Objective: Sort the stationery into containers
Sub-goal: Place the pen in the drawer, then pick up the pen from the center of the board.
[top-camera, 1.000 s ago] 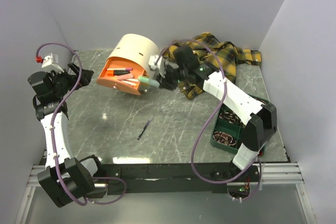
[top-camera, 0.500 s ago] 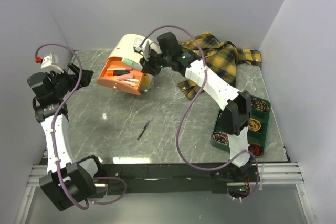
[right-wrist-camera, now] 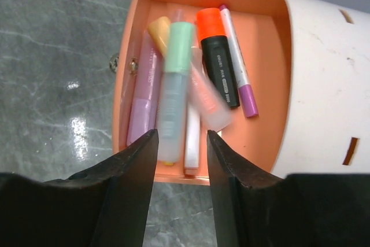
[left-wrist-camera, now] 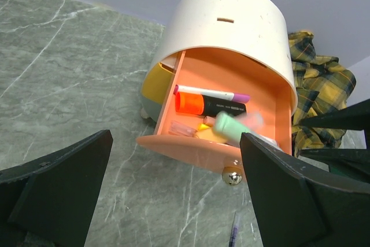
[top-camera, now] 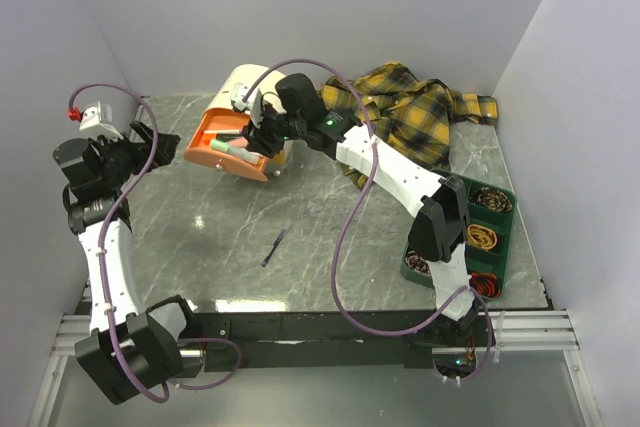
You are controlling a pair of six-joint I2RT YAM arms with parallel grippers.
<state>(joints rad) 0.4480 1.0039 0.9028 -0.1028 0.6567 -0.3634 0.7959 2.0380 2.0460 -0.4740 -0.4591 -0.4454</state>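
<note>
Noted plaid shirt [top-camera: 425,112] heaped behind the right arm, green tray [top-camera: 513,232] at the right table edge, black pen [top-camera: 274,247] alone on open marble mid-table. Found right gripper [right-wrist-camera: 182,134] above the drawer box [top-camera: 250,82], over its pulled-out drawer, jaws parted, holding nothing — green-capped highlighter [right-wrist-camera: 173,91] loose among markers [right-wrist-camera: 219,62] just below. Saw left gripper [left-wrist-camera: 174,137] spread wide, empty, facing the box.

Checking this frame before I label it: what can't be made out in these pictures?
Both wrist views: the green highlighter is smeared by motion, so it is unclear whether it lies flat in the drawer.
Top view: the right arm covers the left compartments of the tray.
Top view: the pen is too small to tell its type. In the left wrist view the bottom edge cuts it off.
</note>
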